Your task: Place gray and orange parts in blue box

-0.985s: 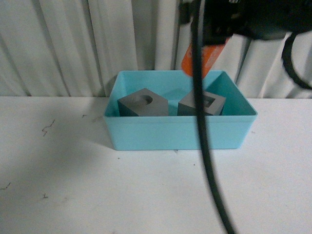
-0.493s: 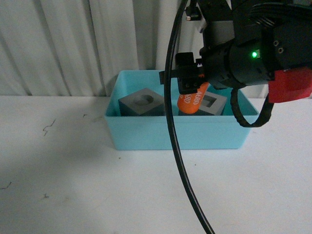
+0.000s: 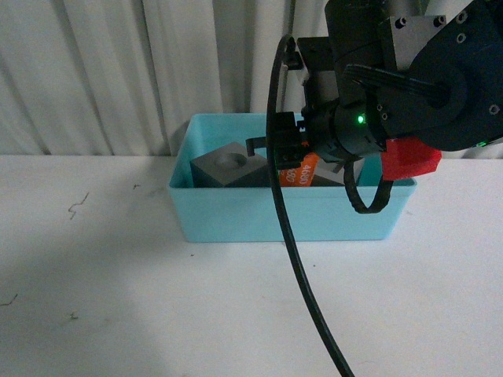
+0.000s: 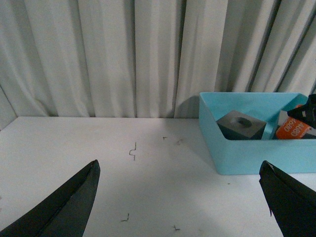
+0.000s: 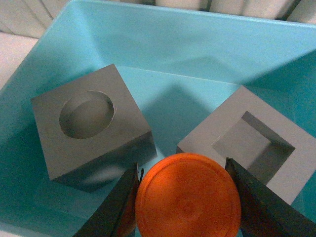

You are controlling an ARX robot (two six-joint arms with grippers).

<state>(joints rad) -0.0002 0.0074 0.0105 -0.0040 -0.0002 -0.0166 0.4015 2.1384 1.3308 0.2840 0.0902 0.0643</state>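
The blue box [image 3: 236, 214] stands at the back middle of the white table. In the right wrist view [image 5: 197, 44] it holds a gray cube with a round recess [image 5: 89, 126] and a gray cube with a rectangular recess [image 5: 249, 143]. My right gripper [image 3: 297, 166] is shut on the orange cylinder [image 3: 301, 174] and holds it low inside the box, between and just above the two cubes [image 5: 190, 207]. The round-recess cube [image 3: 228, 166] shows left of it. My left gripper [image 4: 182, 197] is open and empty over the table, left of the box [image 4: 247, 153].
A black cable [image 3: 302, 290] hangs down from the right arm across the front of the box and the table. White curtains [image 3: 118, 71] close off the back. Small dark scratch marks [image 4: 132, 149] dot the table surface.
My right gripper has come down with the orange cylinder from above the box's back rim into the box, and now partly hides the rectangular-recess cube in the front view.
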